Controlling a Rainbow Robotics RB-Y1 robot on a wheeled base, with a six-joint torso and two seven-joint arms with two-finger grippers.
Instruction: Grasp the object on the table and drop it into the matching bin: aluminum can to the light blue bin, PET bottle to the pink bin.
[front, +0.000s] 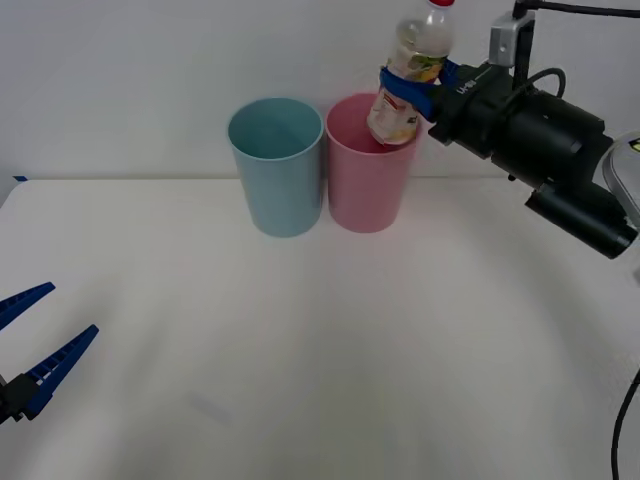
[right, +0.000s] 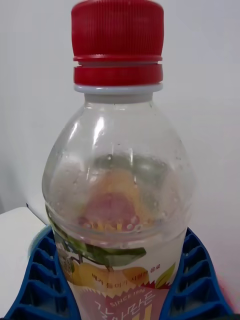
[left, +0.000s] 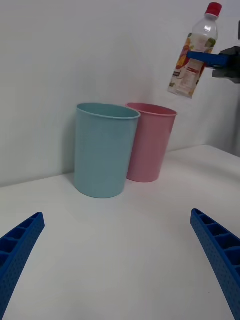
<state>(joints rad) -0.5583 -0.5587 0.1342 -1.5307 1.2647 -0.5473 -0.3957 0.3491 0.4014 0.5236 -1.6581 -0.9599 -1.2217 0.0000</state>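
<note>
Small clear plastic PET bottle (front: 412, 75) with a ribbed red screw cap and an orange-yellow-white fruit label, held in the air above the rim of the tall round pink plastic bin (front: 366, 180). The right tool (front: 412, 92), with blue ribbed fingers (right: 45, 280) on a black arm, is clamped across the labelled body of the bottle. The bottle's long axis is near upright, slightly tilted, cap uppermost and base pointing down toward the pink bin's mouth; in the left wrist view the base hangs clear above the rim. Its clear shoulder is smooth and rounded, with small droplets inside.

The pink bin and the same-shaped light blue plastic bin (front: 277, 168), both smooth and tapering toward the base, stand side by side, touching or nearly so, at the far side of the plain white table (front: 320, 360), before a bare pale wall (front: 150, 80).

The left tool (front: 35, 340) hangs well above the table's near left edge, its blue fingers spread wide and holding nothing.
</note>
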